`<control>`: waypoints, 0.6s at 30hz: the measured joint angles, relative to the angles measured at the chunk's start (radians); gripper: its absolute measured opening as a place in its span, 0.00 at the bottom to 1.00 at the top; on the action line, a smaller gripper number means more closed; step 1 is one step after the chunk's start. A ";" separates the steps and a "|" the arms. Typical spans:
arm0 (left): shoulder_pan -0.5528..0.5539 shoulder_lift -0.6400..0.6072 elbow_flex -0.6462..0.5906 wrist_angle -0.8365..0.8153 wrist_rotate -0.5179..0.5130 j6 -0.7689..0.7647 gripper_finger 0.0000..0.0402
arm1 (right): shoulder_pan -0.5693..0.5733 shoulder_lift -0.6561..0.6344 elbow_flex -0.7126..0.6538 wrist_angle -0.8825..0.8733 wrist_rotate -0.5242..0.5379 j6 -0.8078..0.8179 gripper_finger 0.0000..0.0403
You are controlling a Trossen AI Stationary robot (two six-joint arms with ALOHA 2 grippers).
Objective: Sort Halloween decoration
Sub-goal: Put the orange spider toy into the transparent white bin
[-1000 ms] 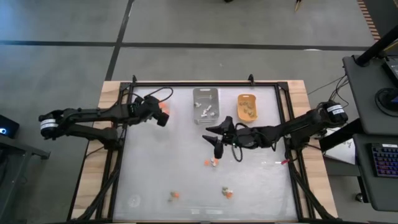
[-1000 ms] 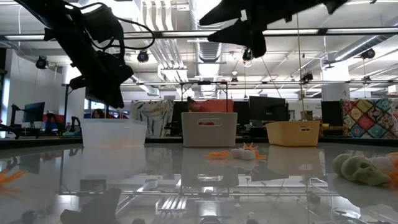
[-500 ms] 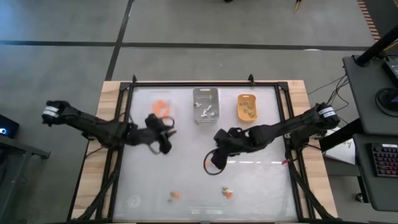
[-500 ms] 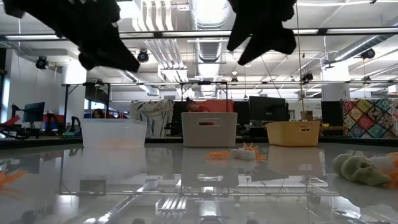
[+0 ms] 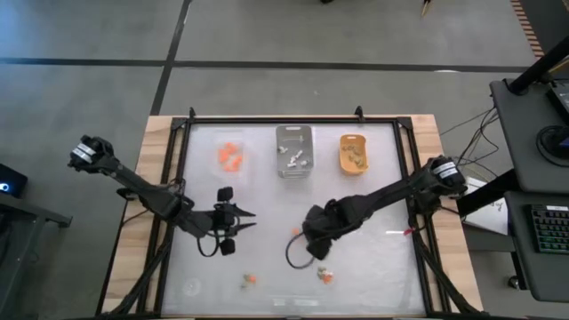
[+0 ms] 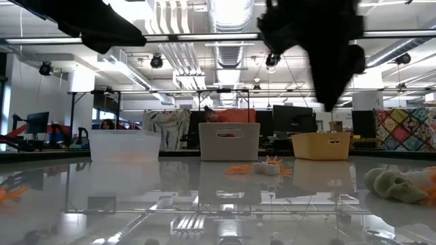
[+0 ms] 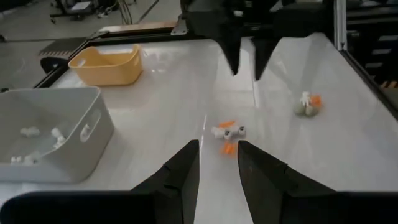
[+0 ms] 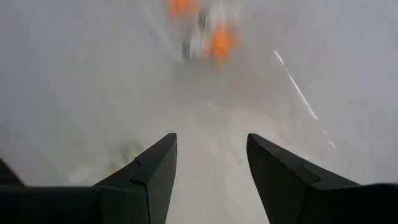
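I see three small trays at twelve o'clock: the clear tray [image 5: 229, 154] with orange bits, the grey tray [image 5: 294, 149], the yellow tray [image 5: 353, 152]. Loose trinkets [image 5: 325, 275] lie near six o'clock on the white table [image 5: 373, 258]. My left gripper [image 5: 238, 222] is empty, fingers a little apart. My right gripper [image 5: 317, 252] hangs over a small trinket [image 8: 211, 37], fingers wide apart, holding nothing.

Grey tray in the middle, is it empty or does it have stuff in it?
Not empty: the grey tray holds a few small white trinkets, seen in the left wrist view.
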 joint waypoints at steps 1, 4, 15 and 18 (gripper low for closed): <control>0.000 0.017 0.000 0.018 0.000 0.011 0.23 | 0.012 0.005 -0.001 -0.023 -0.013 -0.032 0.46; 0.000 0.085 0.000 0.104 0.016 0.066 0.23 | 0.060 0.012 -0.025 -0.065 0.019 -0.107 0.46; 0.042 0.360 0.002 0.532 0.047 0.284 0.42 | 0.187 -0.085 -0.111 -0.040 0.255 -0.150 0.46; 0.076 0.440 0.002 0.641 0.136 0.295 0.45 | 0.207 -0.126 -0.130 -0.026 0.323 -0.159 0.46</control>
